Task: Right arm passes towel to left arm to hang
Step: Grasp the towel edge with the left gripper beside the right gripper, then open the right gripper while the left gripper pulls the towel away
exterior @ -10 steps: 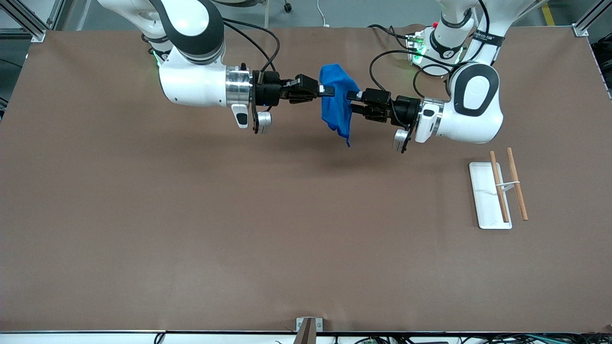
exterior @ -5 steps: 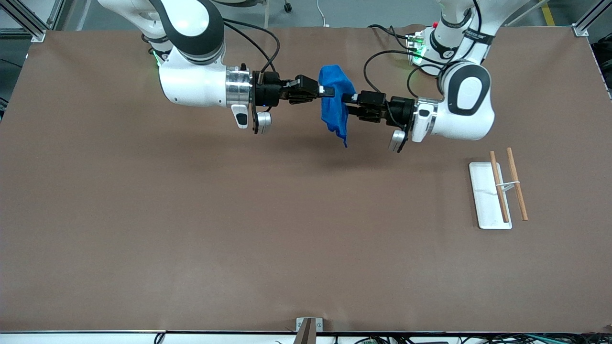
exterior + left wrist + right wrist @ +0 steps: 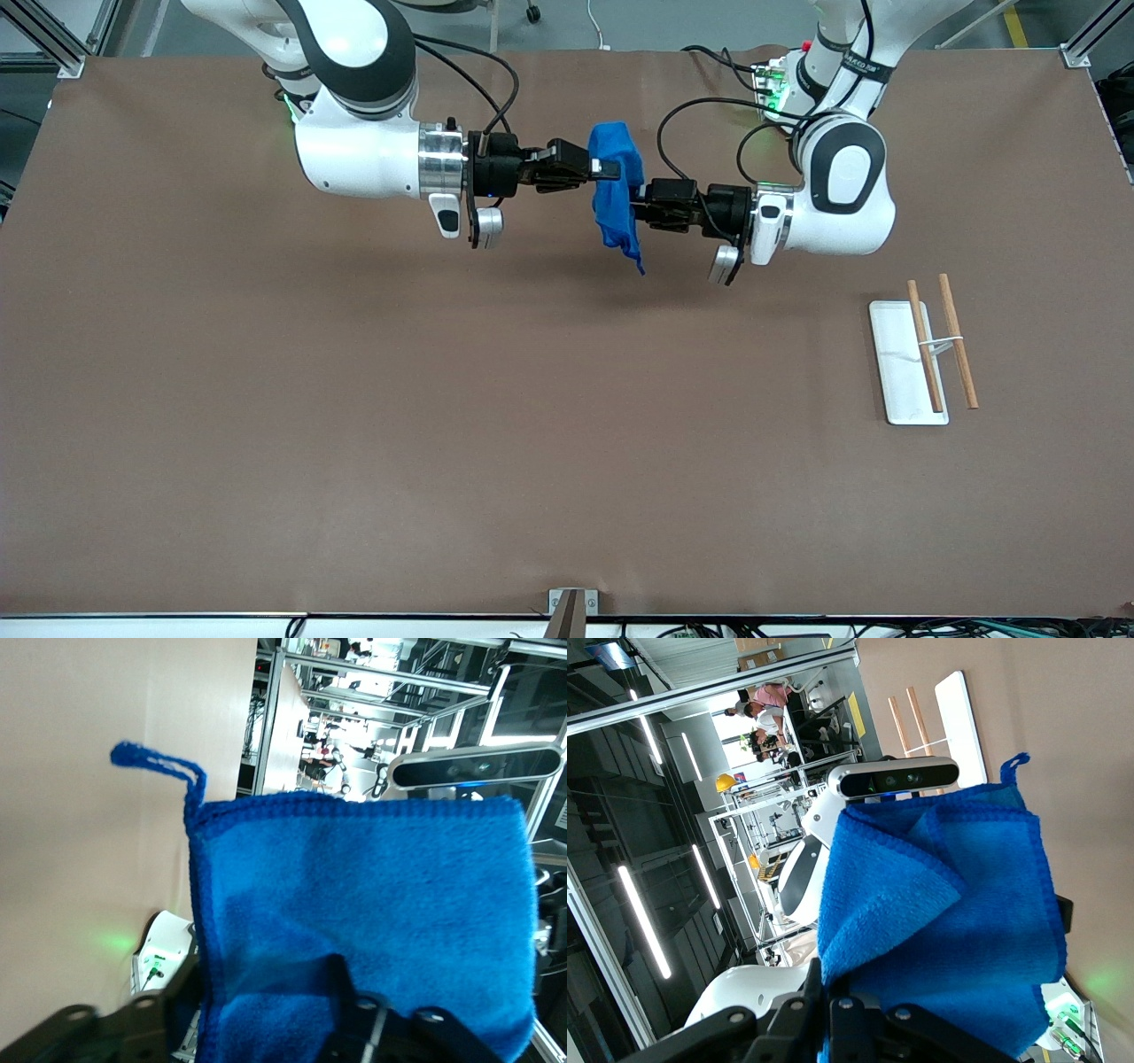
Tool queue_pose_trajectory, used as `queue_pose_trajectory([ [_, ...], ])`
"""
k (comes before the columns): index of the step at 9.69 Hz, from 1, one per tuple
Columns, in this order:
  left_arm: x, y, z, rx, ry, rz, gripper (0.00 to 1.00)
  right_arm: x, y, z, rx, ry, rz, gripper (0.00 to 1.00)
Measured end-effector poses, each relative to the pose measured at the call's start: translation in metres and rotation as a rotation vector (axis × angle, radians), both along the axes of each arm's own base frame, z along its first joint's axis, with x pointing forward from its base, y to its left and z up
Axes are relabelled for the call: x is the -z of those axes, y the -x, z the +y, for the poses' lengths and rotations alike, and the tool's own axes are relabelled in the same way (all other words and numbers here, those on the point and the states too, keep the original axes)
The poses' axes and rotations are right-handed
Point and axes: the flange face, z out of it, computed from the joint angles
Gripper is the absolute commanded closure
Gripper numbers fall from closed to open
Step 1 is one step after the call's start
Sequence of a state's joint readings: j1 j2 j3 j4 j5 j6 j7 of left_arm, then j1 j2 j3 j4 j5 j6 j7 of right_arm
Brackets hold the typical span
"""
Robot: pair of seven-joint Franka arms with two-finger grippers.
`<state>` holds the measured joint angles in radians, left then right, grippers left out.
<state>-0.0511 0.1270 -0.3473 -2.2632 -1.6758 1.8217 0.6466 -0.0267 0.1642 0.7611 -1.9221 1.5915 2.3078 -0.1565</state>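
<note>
You are looking at a mid-air handover: the right end effector point(image 3: 606, 167) is pinching the towel point(image 3: 617, 197) by its upper edge, so the cloth is hanging free above the table point(image 3: 354, 399), folded, with its loop point(image 3: 151, 762) dangling at one corner. The left end effector point(image 3: 640, 211) is pressing into the towel just below and beside the right one, its fingers point(image 3: 341, 992) reaching around the cloth, but you cannot tell whether they are clamping it. The rack point(image 3: 921, 359) is waiting well apart, toward the left arm's end.
</note>
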Motion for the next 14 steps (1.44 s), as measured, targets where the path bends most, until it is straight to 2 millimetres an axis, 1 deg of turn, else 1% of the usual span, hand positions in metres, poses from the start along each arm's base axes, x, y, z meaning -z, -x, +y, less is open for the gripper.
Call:
queue_pose_trajectory([
  [1, -0.002, -0.002, 0.001, -0.016, 0.015, -0.015, 1.0, 0.0, 0.0, 0.0, 0.0, 0.0, 0.0, 1.0],
  [5, -0.009, -0.015, 0.011, -0.063, 0.02, -0.069, 1.0, 0.0, 0.0, 0.0, 0.0, 0.0, 0.0, 1.0],
  [7, -0.013, -0.02, 0.012, -0.071, 0.018, -0.09, 1.0, 0.0, 0.0, 0.0, 0.0, 0.0, 0.0, 1.0],
  [8, -0.016, -0.022, 0.012, -0.074, 0.02, -0.097, 1.0, 0.0, 0.0, 0.0, 0.0, 0.0, 0.0, 0.9],
  [9, -0.018, -0.024, 0.013, -0.076, 0.021, -0.102, 1.0, 0.0, -0.001, -0.001, 0.003, 0.001, 0.0, 0.01],
  [11, -0.021, -0.029, 0.016, -0.097, 0.005, -0.118, 1.0, 0.003, -0.005, -0.006, 0.02, 0.013, -0.003, 0.0],
  [12, -0.025, -0.033, 0.019, -0.126, -0.028, -0.139, 1.0, 0.007, -0.011, -0.014, 0.024, 0.037, -0.015, 0.0],
  [14, -0.034, -0.035, 0.029, -0.114, -0.125, -0.21, 1.0, 0.011, -0.03, -0.041, -0.001, 0.178, -0.072, 0.0],
])
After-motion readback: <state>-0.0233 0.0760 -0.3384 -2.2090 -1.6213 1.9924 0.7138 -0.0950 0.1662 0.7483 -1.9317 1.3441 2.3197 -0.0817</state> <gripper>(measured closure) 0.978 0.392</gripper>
